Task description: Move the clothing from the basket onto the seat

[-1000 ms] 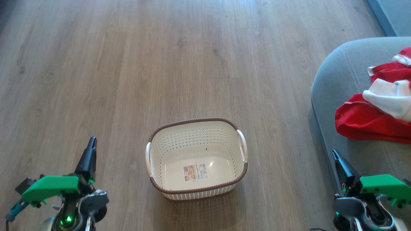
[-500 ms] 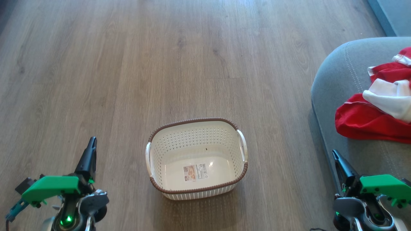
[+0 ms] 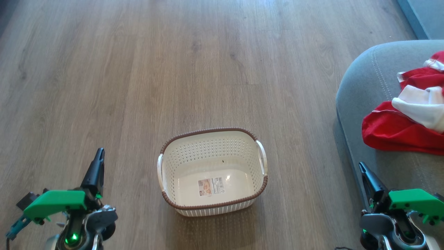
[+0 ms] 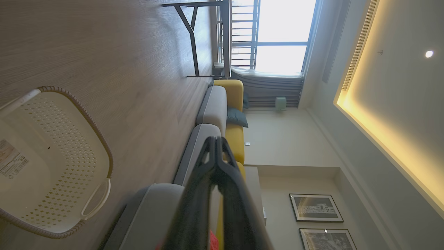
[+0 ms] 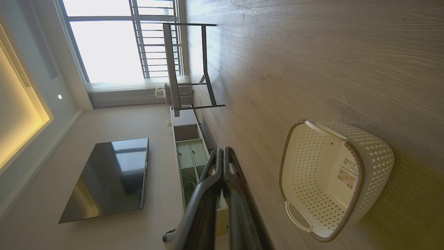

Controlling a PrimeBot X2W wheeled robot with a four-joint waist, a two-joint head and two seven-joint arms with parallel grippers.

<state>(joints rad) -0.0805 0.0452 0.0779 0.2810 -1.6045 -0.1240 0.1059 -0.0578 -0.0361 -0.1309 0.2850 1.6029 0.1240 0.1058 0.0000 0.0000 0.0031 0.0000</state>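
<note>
Cream perforated plastic basket [image 3: 211,150] on the wood floor [image 3: 138,86]: empty. Soft red-and-white clothing [image 3: 392,133] lies on the grey-blue upholstered seat [image 3: 364,80]. Left gripper [image 3: 99,152] and right gripper [image 3: 361,166]: fingers pressed together, nothing held. No transfer under way; arms parked clear.

Grey-brown wood-plank floor [image 3: 208,69]; black metal-framed table [image 5: 172,69] beside a bright tall window [image 5: 104,41]; dark flat wall-mounted television screen [image 5: 107,177]

The cream basket [image 3: 212,172] stands upright on the floor, holding only a label. Red-and-white clothing [image 3: 409,118] lies heaped on the grey-blue seat [image 3: 364,90].
</note>
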